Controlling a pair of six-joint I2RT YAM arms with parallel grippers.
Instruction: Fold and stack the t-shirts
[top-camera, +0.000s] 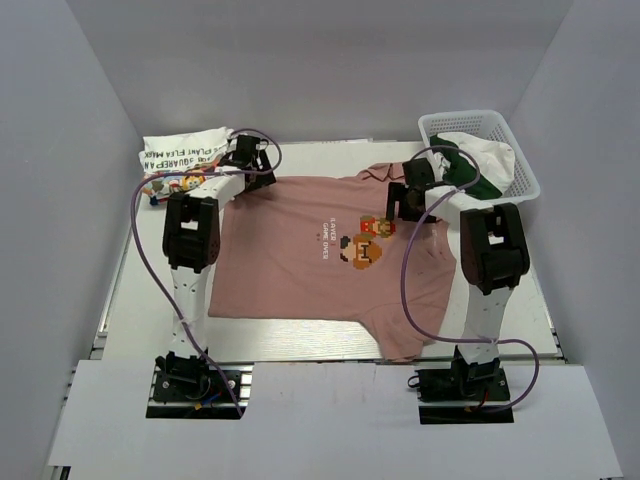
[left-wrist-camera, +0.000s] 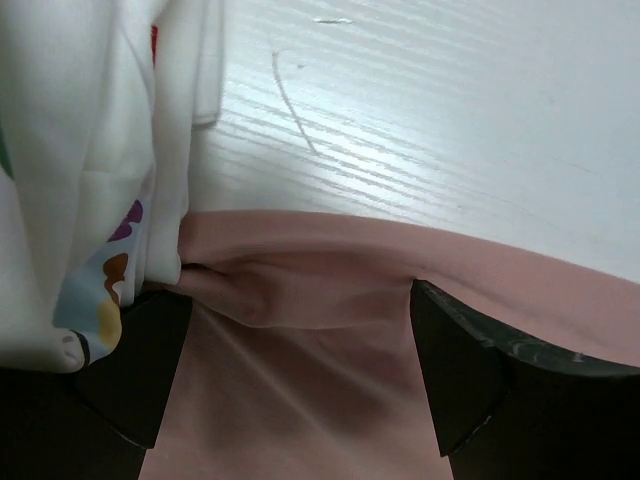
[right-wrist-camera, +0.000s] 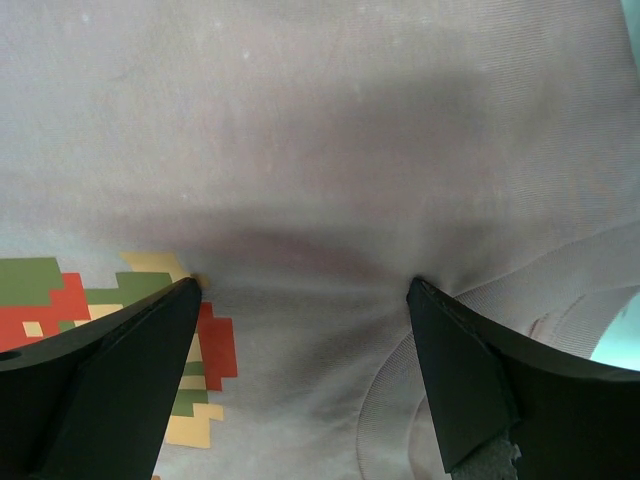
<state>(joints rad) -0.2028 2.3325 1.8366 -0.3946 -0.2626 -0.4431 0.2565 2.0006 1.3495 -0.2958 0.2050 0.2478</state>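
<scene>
The dusty-pink t-shirt (top-camera: 300, 255) lies spread flat on the table, print side up. The white t-shirt (top-camera: 180, 155) with lettering and cartoon graphics sits folded at the far left. My left gripper (top-camera: 245, 165) is open at the pink shirt's far left edge (left-wrist-camera: 330, 270), its fingers (left-wrist-camera: 460, 370) down on the cloth beside the white shirt (left-wrist-camera: 90, 150). My right gripper (top-camera: 405, 200) is open over the shirt near the collar, fingertips (right-wrist-camera: 150, 350) pressing the fabric beside the pixel print (right-wrist-camera: 60, 300).
A white basket (top-camera: 485, 135) with white and dark green clothes stands at the far right. White walls enclose the table on three sides. The pink shirt's right sleeve (top-camera: 415, 335) hangs towards the near table edge by the right arm base.
</scene>
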